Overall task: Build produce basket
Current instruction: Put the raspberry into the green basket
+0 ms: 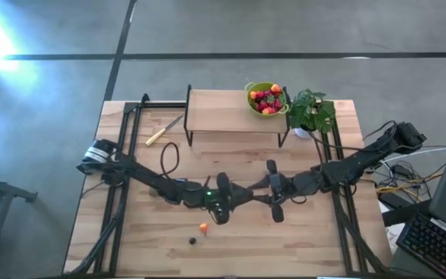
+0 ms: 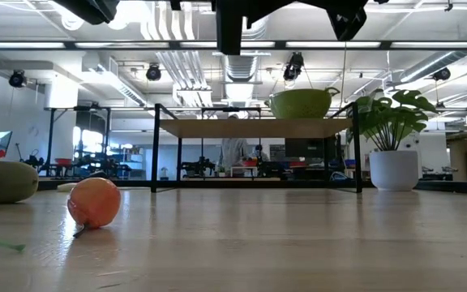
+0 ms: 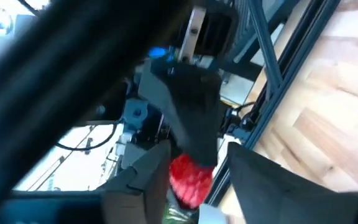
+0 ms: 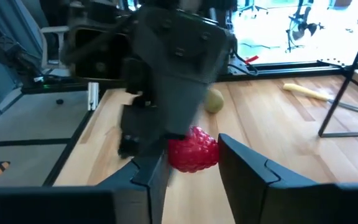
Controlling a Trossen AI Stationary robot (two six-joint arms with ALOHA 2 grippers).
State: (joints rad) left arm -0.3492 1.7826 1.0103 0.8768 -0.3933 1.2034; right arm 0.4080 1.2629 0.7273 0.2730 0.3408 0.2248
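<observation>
Two dark robot arms are meeting above the middle of a wooden surface (image 1: 238,232), apparently passing a red raspberry-like fruit (image 4: 192,150). The right gripper (image 4: 191,165) is grasping it between its fingers; the left gripper (image 3: 191,180) is also bracketing it, though whether it is gripping cannot be told. The lime-green produce basket (image 1: 265,98), on a small shelf (image 1: 215,112), is already holding several fruits. An orange berry (image 1: 204,227), a dark berry (image 1: 192,240) and a kiwi-like fruit (image 4: 214,100) are waiting on the surface.

A wooden table (image 1: 300,225) carries, lower centre, an orange fruit (image 1: 204,227), a dark berry (image 1: 192,240); upper centre, a shelf (image 1: 215,112); upper left, a knife (image 1: 163,131).
</observation>
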